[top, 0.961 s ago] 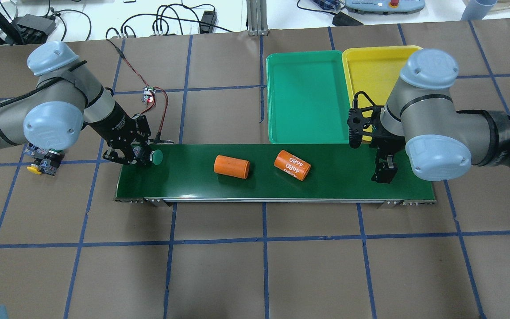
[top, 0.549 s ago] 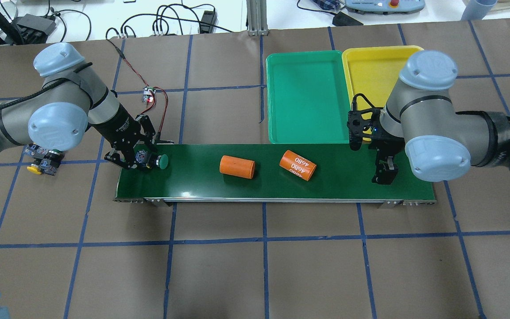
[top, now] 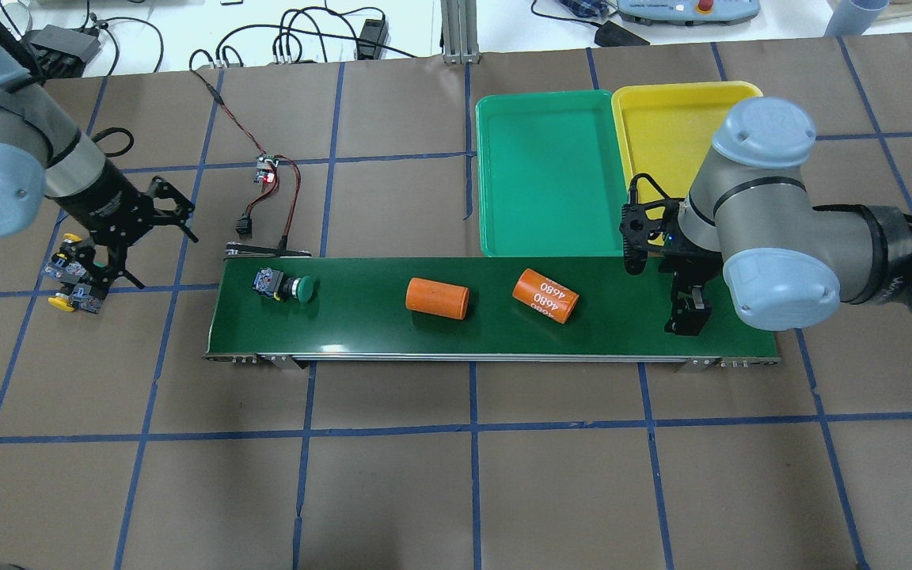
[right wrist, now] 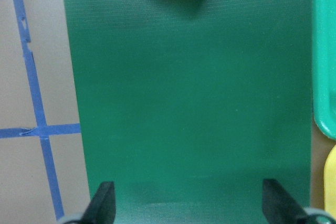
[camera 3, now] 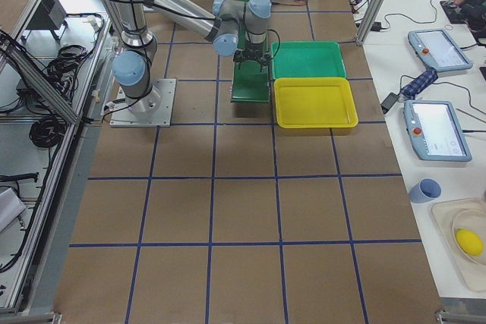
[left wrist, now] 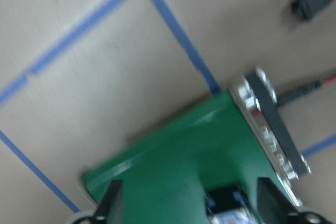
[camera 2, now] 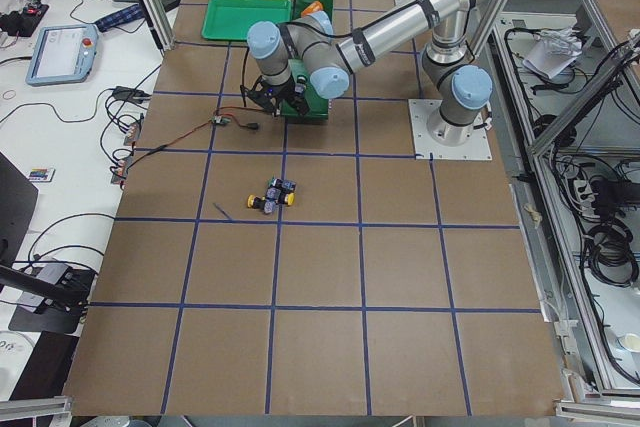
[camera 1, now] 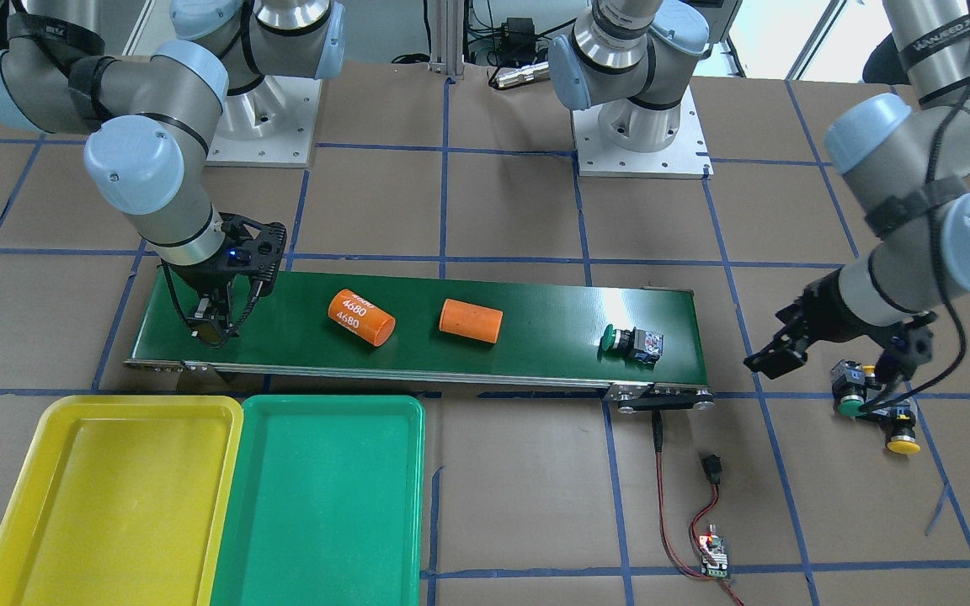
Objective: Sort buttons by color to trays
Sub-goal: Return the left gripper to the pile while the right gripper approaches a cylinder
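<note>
Barely begun, judging by the trays: shows green tray (top: 543, 174) and yellow tray (top: 662, 134) empty just beyond the right tool (top: 688, 317), spread wide, holding nothing, over the conveyor belt (top: 622, 324). Leaves one green button (top: 288, 285) on that belt, apart from the left tool (top: 163, 253), splayed empty just beside three buttons (top: 76, 277) on the desk (top: 424, 475)

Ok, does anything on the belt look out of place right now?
Yes. A plain orange cylinder and an orange cylinder marked 4680 lie on the conveyor belt, the marked one skewed to the belt's length. Neither is a button. The green button lies on its side near the belt's left-arm end.
</note>
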Motion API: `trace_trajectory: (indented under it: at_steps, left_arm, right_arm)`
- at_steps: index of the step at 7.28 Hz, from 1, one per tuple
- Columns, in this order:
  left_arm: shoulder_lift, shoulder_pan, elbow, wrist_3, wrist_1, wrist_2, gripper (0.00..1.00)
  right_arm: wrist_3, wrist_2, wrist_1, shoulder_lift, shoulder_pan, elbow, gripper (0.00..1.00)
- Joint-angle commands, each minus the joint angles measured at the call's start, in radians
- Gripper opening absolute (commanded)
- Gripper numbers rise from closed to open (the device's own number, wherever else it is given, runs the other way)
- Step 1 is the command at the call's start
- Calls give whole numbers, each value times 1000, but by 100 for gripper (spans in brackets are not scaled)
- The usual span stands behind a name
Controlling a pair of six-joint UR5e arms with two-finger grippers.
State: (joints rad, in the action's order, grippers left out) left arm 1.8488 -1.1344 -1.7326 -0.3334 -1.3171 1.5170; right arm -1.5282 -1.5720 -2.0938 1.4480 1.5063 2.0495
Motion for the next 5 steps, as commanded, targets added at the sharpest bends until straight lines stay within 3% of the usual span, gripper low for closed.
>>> trace_trajectory:
  at_steps: [1, 3, 5]
  left_arm:
    - [85, 142, 120, 399, 12, 76, 100]
    - [256, 163, 322, 621, 4, 142, 100]
    - [363, 240, 402, 779, -26, 146, 100]
  right_arm:
    - [5, 1, 0, 2, 0, 3, 100]
    - [57, 21, 0, 3, 2, 11, 100]
    - [162, 73, 4, 5, 2, 9, 100]
